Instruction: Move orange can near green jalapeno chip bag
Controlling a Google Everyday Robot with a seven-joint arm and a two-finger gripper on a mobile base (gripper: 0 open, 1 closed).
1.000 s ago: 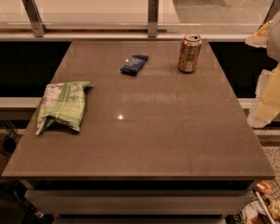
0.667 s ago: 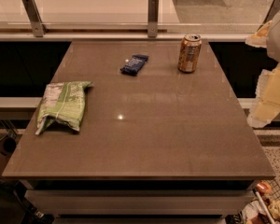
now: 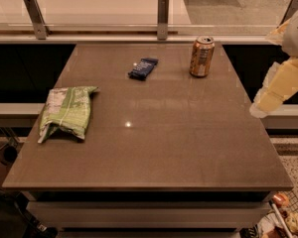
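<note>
Bench [image 3: 188, 152], brown and glossy, carries three things. At its left side, near the edge and about midway front to back, lies the chip bag [image 3: 67, 112], green and white and wrinkled, flat on the surface with one narrow end toward the front. Further right and toward the rear lies a dark blue packet [image 3: 143, 68], flat and slightly angled, well apart from the bag. Right of the packet, near the bench's rear right corner, stands the can [image 3: 202, 56], orange and white, upright, with its silver top and pull tab showing; it touches nothing else. Can and bag are well apart, with most of the bench's width between them and the packet lying between the two toward the rear. At the far right of the view, beyond the bench's right edge, hangs the pincer [image 3: 273, 93], a pale cream and white shape partly cut off at the edge of view. It is off the bench, to the right of the can and nearer the camera. It is apart from the can, with bare bench surface and the bench's edge between the two. The pincer is released. Behind the bench stand metal posts [image 3: 163, 16] along a low rail, with a pale floor beyond.
</note>
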